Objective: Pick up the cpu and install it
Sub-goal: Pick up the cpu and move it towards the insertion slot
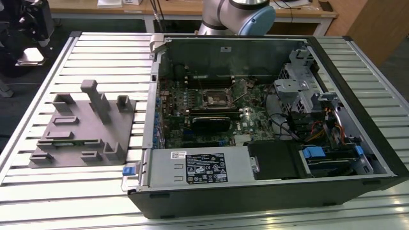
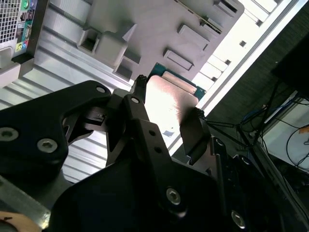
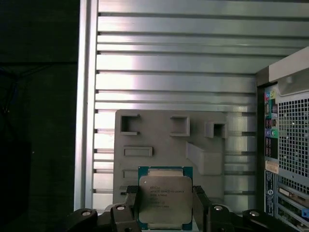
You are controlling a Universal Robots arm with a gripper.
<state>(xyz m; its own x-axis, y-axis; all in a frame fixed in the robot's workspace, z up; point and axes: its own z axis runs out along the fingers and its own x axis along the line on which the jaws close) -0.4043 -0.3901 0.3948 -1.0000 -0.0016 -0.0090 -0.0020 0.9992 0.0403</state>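
The cpu (image 3: 165,197) is a thin square chip with a pale silvery face and a green rim. My gripper (image 3: 165,207) is shut on it, with one black finger on each of two opposite edges. In the second wrist view the cpu (image 2: 170,99) shines brightly between the fingertips (image 2: 139,86) of the gripper (image 2: 167,104). The chip hangs well above the grey moulded holder (image 3: 169,145), not touching it. The dark square socket (image 1: 214,98) lies on the motherboard inside the open computer case (image 1: 357,86).
The grey holder (image 1: 80,127) lies on the slatted aluminium table (image 1: 76,182), on the exterior view's left of the case. The case's rear panel (image 3: 289,145) stands beside the holder. The arm's base (image 1: 240,14) rises behind the case. The table's edge (image 3: 87,96) borders dark floor.
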